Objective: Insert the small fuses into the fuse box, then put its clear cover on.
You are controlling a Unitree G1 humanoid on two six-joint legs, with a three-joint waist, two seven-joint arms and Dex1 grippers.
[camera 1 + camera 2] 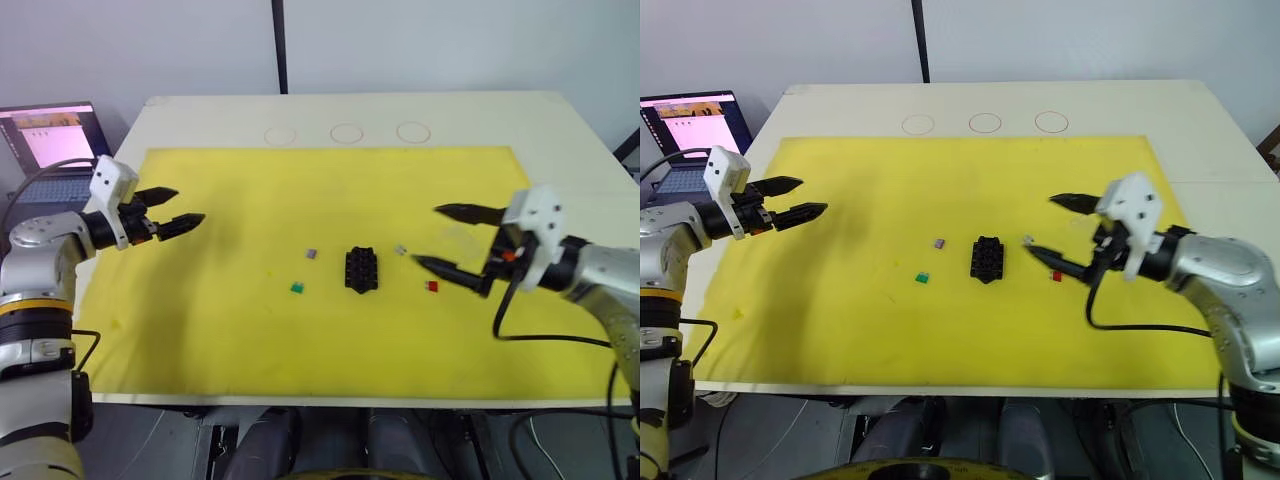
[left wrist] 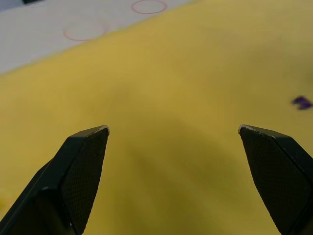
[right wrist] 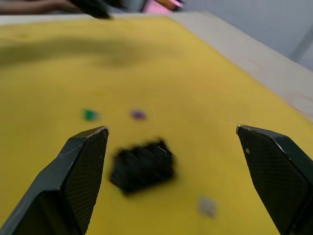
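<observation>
Fuse box (image 1: pixel 362 269) left of right gripper (image 1: pixel 437 238)

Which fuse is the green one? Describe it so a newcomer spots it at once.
Start at the yellow mat covering the table, and find the black fuse box near its middle. The green fuse lies on the mat to the robot's left of the box, a little nearer the robot. Its neighbour, the greyish-purple fuse, lies farther from the robot; only this one is green.

Looks like a robotics lab bench: pale table (image 1: pixel 560 130) under a yellow mat (image 1: pixel 250 320), three drawn circles (image 1: pixel 346 133) just beyond the mat, open laptop (image 1: pixel 50 150) left of the table, bare grey wall (image 1: pixel 450 45) behind.
</observation>
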